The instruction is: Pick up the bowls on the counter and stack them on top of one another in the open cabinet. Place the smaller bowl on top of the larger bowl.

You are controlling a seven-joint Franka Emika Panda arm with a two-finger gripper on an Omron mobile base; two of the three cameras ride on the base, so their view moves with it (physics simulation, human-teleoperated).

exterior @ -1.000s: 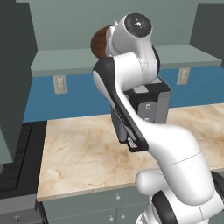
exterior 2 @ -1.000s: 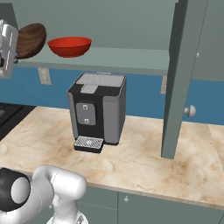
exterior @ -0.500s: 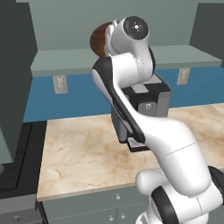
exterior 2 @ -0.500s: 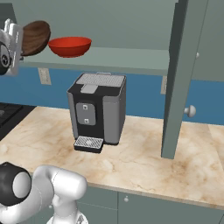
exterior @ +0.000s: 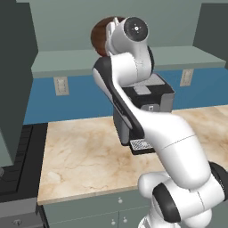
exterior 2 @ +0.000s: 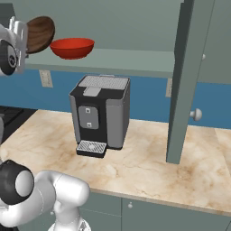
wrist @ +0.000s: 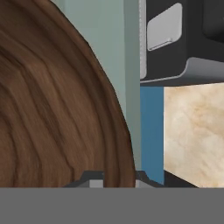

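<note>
Two jaws pinch the tilted smaller bowl (exterior 2: 39, 34), arm raised beside the open cabinet (exterior 2: 135, 61).

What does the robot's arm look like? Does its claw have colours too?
The arm is smooth, glossy white, made of rounded tube-shaped pieces joined by dark grey rings. Its top joint has a round cap with a dark circle. The claw has two small dark finger tips with pale grey ends. No cables show.

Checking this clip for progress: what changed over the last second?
The gripper, still shut on the brown bowl, has carried it rightward in the right base view, closer to the red bowl on the cabinet shelf; the bowl is tilted on edge, not yet over the red one. The red bowl, coffee machine and counter stayed put.
</note>
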